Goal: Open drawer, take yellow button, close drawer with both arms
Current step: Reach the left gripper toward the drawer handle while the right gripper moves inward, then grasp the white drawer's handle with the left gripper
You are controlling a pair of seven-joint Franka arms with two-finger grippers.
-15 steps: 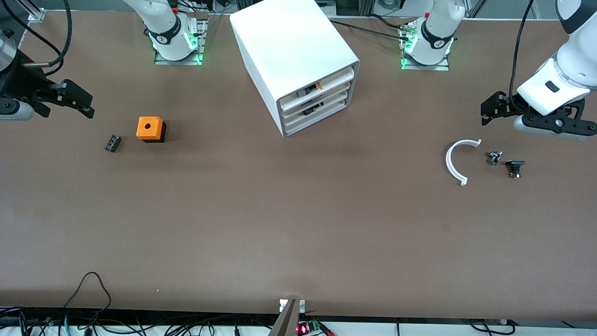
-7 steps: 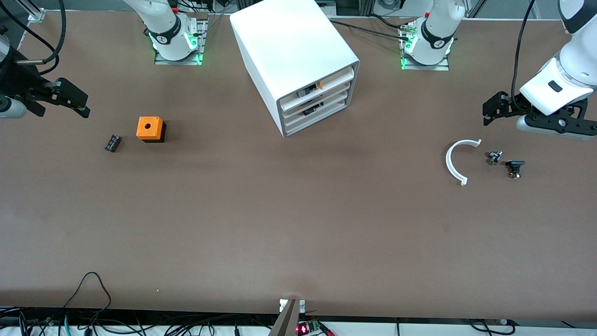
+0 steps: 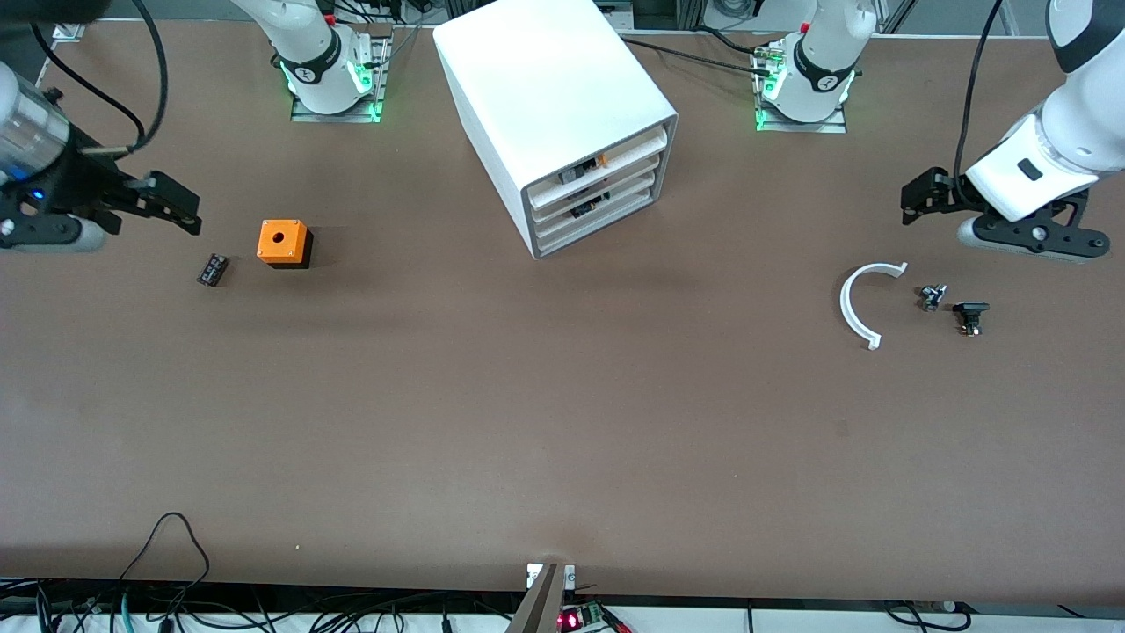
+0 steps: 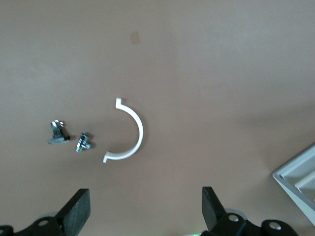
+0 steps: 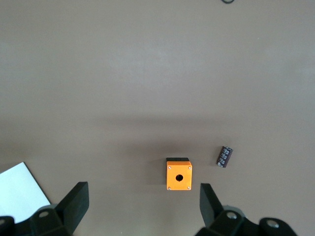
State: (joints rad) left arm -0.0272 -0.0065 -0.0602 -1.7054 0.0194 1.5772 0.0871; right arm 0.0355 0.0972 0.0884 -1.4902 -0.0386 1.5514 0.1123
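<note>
Left hand point(image 3: 916, 195) spread over bench point(image 3: 562, 422) near white arc point(image 3: 861, 303); right hand point(image 3: 180, 211) spread by orange cube point(image 3: 283, 243).

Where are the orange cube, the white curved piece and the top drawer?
orange cube point(image 3: 282, 238): front view, on its top face beside the round hole.
white curved piece point(image 3: 845, 306): front view, on the middle of its arc.
top drawer point(image 3: 635, 149): front view, on its white front.
</note>
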